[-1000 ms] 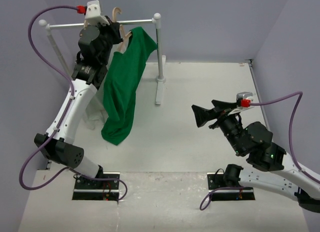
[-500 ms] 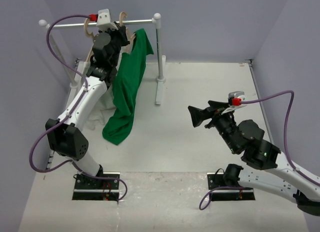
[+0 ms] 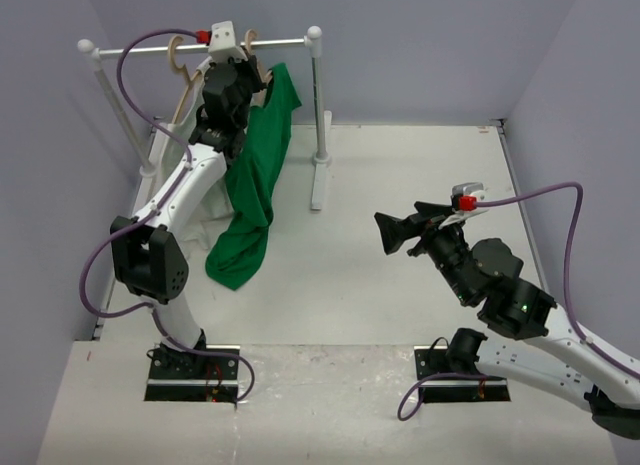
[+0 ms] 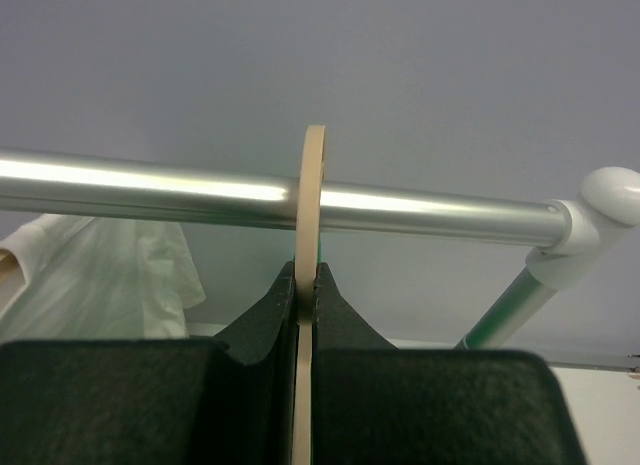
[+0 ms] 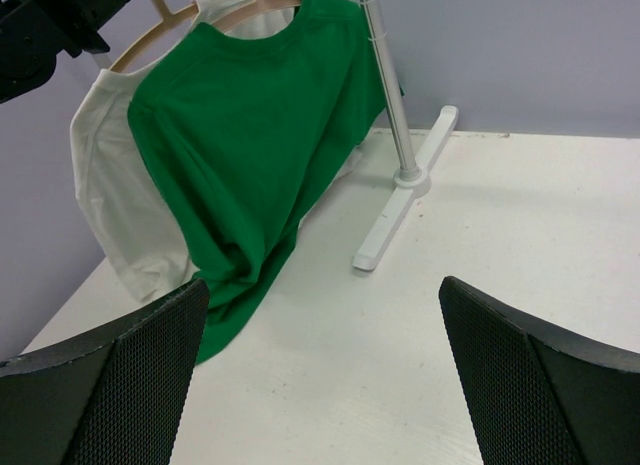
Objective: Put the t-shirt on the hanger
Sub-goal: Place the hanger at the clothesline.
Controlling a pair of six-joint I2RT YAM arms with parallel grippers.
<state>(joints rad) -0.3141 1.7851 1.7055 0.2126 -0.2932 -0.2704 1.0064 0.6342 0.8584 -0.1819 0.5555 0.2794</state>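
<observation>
Hanger (image 4: 314, 185) of thin wood, clamped in left gripper (image 4: 307, 277) (right gripper (image 5: 320, 285) gapes), bears green t-shirt (image 5: 250, 135).

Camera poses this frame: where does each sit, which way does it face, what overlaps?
Top external: above and behind the bases, looking down on the table; both arms show, left gripper up at the rail, right gripper open midair.
Left wrist: just below the rail, facing the back wall; its fingers shut on the hanger hook.
Right wrist: over the table, facing left at the green t-shirt and white t-shirt; its spread fingers frame the bottom.
Shared: all three catch the rack post.
</observation>
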